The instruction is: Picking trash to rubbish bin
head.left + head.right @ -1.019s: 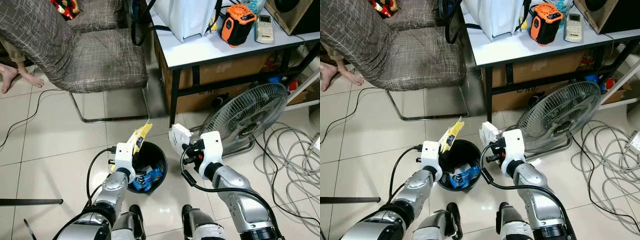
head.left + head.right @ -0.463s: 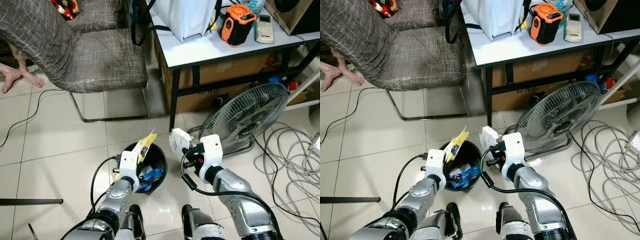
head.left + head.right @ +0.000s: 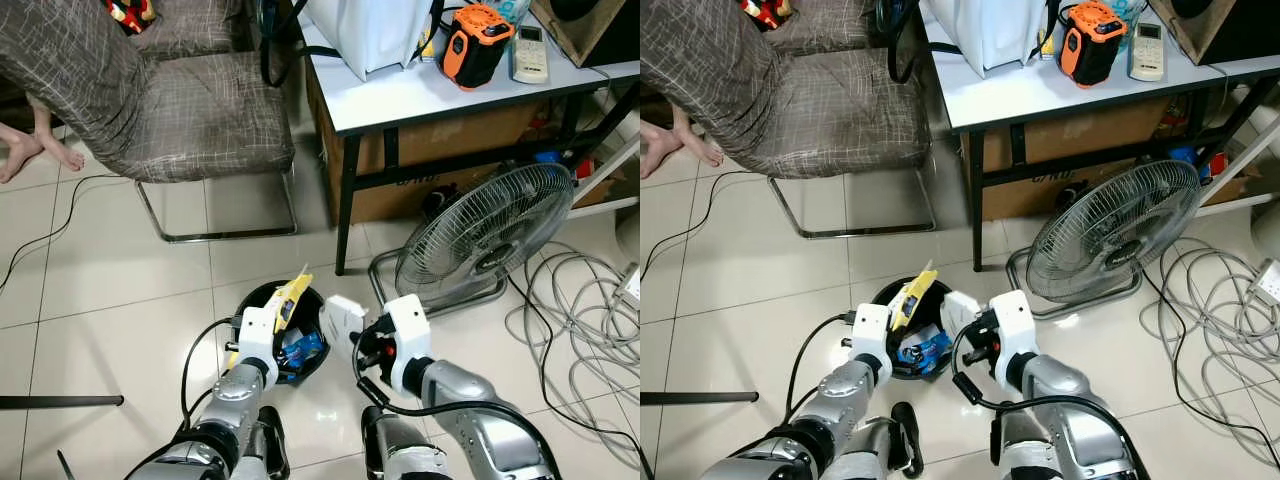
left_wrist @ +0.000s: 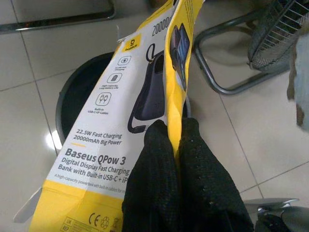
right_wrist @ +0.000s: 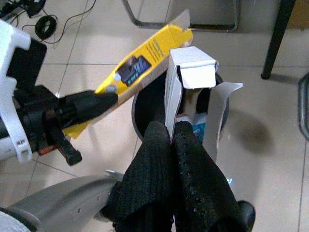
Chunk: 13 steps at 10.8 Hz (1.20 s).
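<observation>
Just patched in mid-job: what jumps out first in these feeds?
The left gripper pinches a flattened yellow power-bank box above the black rubbish bin on the tiled floor. Beside it, the right gripper clamps an opened white carton at the bin's rim. A standing fan sits just to the right, by the white table.

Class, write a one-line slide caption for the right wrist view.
Right gripper pinches a white carton above the black bin, beside the left gripper's yellow box.
</observation>
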Tool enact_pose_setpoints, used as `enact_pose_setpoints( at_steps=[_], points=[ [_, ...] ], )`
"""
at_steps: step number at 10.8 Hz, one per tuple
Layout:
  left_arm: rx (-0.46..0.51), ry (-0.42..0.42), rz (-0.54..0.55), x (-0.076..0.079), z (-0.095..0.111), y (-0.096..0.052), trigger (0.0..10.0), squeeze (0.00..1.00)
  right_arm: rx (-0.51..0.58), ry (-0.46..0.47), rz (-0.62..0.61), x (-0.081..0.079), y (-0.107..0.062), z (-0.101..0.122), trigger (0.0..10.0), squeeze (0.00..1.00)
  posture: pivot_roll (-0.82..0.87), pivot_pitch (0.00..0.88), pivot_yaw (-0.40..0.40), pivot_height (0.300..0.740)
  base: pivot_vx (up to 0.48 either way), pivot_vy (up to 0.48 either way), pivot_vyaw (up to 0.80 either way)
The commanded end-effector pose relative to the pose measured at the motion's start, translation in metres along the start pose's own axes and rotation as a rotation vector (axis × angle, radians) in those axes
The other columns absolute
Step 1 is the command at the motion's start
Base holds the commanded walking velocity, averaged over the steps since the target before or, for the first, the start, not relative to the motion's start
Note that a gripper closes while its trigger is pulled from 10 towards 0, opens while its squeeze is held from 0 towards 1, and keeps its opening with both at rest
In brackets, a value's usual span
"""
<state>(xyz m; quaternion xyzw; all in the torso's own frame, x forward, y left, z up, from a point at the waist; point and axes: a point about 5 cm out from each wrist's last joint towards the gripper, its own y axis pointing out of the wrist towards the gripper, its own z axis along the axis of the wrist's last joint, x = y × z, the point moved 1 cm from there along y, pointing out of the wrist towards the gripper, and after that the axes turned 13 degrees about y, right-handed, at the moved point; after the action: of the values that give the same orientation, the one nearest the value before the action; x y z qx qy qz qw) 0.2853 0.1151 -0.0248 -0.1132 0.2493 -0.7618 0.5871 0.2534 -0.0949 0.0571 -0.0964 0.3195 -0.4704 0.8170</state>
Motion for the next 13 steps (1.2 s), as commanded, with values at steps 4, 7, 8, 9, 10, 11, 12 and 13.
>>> enact_pose_setpoints(
  at_steps=[4, 7, 8, 9, 10, 11, 12, 13],
  points=[
    [-0.04, -0.038, -0.007, 0.0059, -0.0149, -0.0047, 10.0, 1.0, -0.014, 0.005, -0.006, -0.0003, -0.0035, -0.001, 10.0, 0.0, -0.32, 0.319, 0.046, 0.74, 0.0, 0.0, 0.0],
    [-0.041, -0.038, 0.002, 0.0051, -0.0155, -0.005, 10.0, 1.0, -0.009, 0.003, -0.009, -0.0006, -0.0038, 0.0, 10.0, 0.0, -0.32, 0.323, 0.046, 0.74, 0.0, 0.0, 0.0],
    [-0.041, -0.039, 0.002, 0.0051, -0.0156, -0.005, 10.0, 1.0, -0.009, 0.003, -0.011, -0.0003, -0.0038, 0.0001, 10.0, 0.0, -0.32, 0.323, 0.046, 0.74, 0.0, 0.0, 0.0],
    [-0.042, -0.04, 0.004, 0.005, -0.016, -0.0052, 10.0, 1.0, -0.009, 0.002, -0.011, -0.0004, -0.004, -0.0001, 10.0, 0.0, -0.32, 0.327, 0.044, 0.74, 0.0, 0.0, 0.0],
    [-0.042, -0.039, 0.005, 0.0049, -0.0162, -0.0053, 10.0, 1.0, -0.008, 0.001, -0.01, -0.0006, -0.0042, -0.0001, 10.0, 0.0, -0.32, 0.327, 0.044, 0.74, 0.0, 0.0, 0.0],
    [-0.042, -0.038, 0.008, 0.0049, -0.0162, -0.0053, 10.0, 1.0, -0.007, 0.001, -0.011, -0.0005, -0.0042, 0.0, 10.0, 0.0, -0.32, 0.327, 0.044, 0.74, 0.0, 0.0, 0.0],
    [-0.042, -0.038, 0.009, 0.005, -0.0161, -0.0053, 10.0, 1.0, -0.007, 0.002, -0.011, -0.0002, -0.0041, 0.0, 10.0, 0.0, -0.32, 0.327, 0.044, 0.74, 0.0, 0.0, 0.0],
    [-0.036, -0.037, 0.012, 0.0042, -0.0152, -0.0051, 10.0, 1.0, -0.008, 0.002, -0.011, -0.0004, -0.004, -0.0003, 10.0, 0.0, -0.32, 0.327, 0.044, 0.74, 0.0, 0.0, 0.0]
  ],
)
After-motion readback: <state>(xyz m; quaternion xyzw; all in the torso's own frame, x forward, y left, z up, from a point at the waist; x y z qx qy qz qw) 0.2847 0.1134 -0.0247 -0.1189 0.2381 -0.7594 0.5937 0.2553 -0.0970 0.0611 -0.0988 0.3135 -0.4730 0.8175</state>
